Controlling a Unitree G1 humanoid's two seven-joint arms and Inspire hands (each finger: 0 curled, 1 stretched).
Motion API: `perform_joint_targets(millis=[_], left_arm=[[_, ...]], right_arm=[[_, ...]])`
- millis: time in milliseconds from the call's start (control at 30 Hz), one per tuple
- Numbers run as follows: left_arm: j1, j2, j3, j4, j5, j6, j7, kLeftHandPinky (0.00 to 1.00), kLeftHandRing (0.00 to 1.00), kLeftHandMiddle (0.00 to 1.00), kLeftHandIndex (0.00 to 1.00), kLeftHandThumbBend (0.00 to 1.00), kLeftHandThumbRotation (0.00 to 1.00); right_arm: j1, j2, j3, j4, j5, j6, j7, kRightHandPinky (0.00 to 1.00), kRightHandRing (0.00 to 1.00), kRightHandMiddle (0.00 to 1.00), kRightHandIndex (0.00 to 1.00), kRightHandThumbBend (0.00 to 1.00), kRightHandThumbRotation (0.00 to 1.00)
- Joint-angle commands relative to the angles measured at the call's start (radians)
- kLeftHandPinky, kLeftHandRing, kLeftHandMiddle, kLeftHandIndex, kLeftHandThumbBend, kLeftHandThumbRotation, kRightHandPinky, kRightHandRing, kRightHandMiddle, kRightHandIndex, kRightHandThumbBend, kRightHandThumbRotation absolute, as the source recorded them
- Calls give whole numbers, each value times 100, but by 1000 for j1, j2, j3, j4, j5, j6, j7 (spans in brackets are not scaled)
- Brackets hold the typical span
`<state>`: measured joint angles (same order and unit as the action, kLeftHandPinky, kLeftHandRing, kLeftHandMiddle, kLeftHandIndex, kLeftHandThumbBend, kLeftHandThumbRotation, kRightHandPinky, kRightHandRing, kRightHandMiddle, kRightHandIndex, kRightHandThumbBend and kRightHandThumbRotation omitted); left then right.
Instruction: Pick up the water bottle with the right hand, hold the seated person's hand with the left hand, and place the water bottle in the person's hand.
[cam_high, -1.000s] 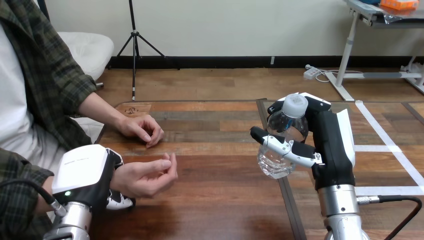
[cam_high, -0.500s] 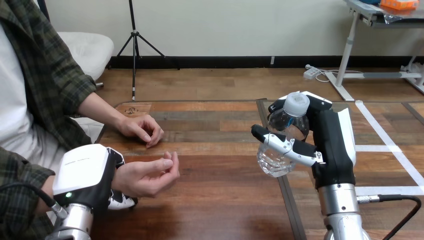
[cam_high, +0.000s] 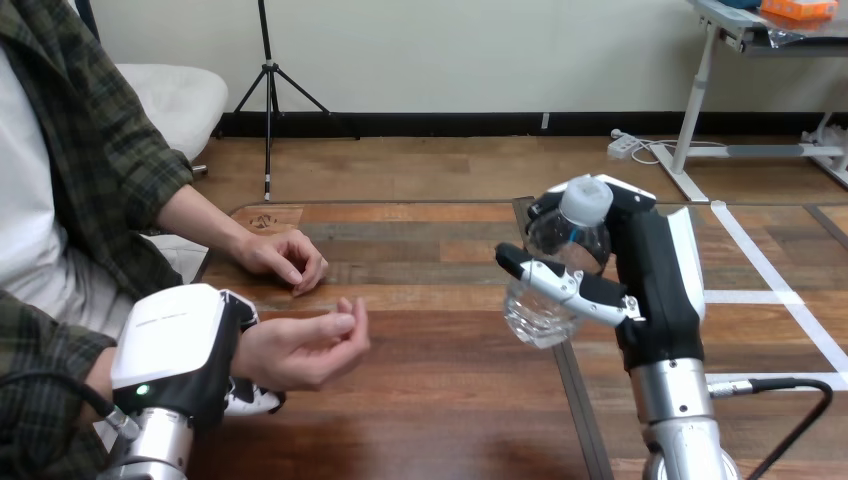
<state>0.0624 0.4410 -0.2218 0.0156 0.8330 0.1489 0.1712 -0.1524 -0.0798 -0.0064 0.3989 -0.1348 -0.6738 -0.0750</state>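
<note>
Water bottle held aloft, handover pending.
The right hand (cam_high: 655, 285) has its fingers (cam_high: 560, 285) clamped on the water bottle (cam_high: 545, 315), above the bench (cam_high: 440, 390). The left hand (cam_high: 170, 345) curls round the person's wrist (cam_high: 255, 352). The bottle should travel left and settle gently into the cupped person's hand (cam_high: 305, 348). The person's farther hand (cam_high: 285, 258) rests clear.

The right hand (cam_high: 655, 290), above the table's (cam_high: 430, 400) right part, was black, with a white shell (cam_high: 688, 260) along its outer side and a jointed finger (cam_high: 562, 284) in white and black. Below it ran a silver forearm (cam_high: 680, 425), round and ringed. At the table's near left corner, the left hand (cam_high: 170, 345) wore a broad, rounded white shell with faint grey print and a green light (cam_high: 143, 389) over black casing.
</note>
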Motion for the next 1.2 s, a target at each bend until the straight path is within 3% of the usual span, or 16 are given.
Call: perform_joint_targets(millis=[0,600,1167], left_arm=[[-19,-59,-43,-80,-23,-51,8,14,18,24,23,75,0],[-7,-73,-60,-145,-5,-77,9,13,16,22,22,75,0],[4,-94,-81,-212,8,-110,2,14,16,22,21,74,0]], right_arm=[[-104,11,5,-62,14,-29,3,40,42,43,43,64,0],[-124,31,14,-83,-21,-11,-18,37,40,44,44,66,0],[-150,50,21,-70,12,-13,9,33,38,42,43,65,0]])
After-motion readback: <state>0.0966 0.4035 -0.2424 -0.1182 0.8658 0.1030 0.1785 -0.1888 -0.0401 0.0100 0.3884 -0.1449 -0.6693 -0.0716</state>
